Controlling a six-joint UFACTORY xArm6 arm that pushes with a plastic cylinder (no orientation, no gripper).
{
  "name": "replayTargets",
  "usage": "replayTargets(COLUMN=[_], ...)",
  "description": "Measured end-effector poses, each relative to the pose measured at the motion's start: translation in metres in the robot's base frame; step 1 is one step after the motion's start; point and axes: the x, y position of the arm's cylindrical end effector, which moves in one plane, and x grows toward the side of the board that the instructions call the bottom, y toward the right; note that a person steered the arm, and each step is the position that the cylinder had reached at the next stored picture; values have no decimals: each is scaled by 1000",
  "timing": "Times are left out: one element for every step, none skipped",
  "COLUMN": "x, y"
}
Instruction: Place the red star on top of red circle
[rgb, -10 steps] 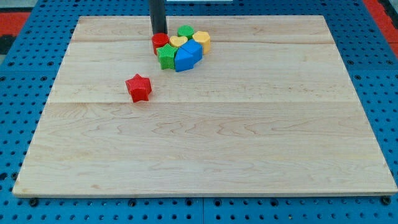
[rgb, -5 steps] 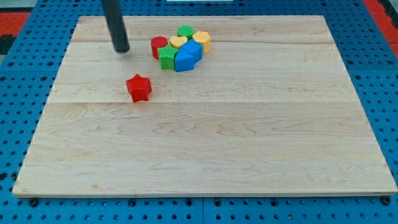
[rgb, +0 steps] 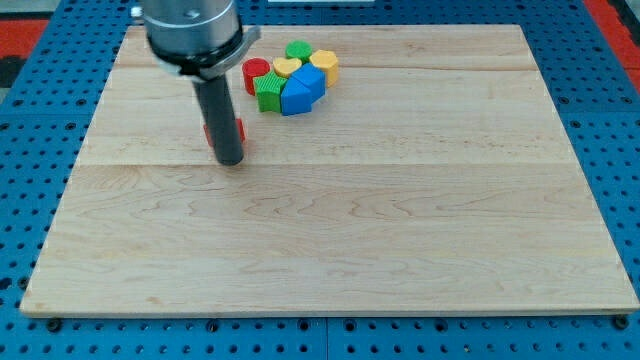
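The red star (rgb: 240, 130) lies left of the board's middle, mostly hidden behind my rod; only thin red edges show on either side of it. My tip (rgb: 229, 160) rests on the board at the star's near side, touching or almost touching it. The red circle (rgb: 256, 73) stands toward the view's top, at the left end of a tight cluster of blocks, well above the star.
The cluster holds a green star (rgb: 269, 92), a yellow heart (rgb: 286, 67), a green block (rgb: 298, 49), a yellow block (rgb: 325, 64) and two blue blocks (rgb: 303, 90). The arm's grey wrist (rgb: 190, 30) hangs over the board's top left.
My rod swept from beside the red circle out to the view's left, then down to the red star's near side. The star and the cluster have not moved.
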Motion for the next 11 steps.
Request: replayTargets(x=[-20, -35, -38, -59, -84, -101, -120, -144, -161, -168, -185], y=[3, -14, -50, -59, -69, -87, -83, -70, -59, -59, -41])
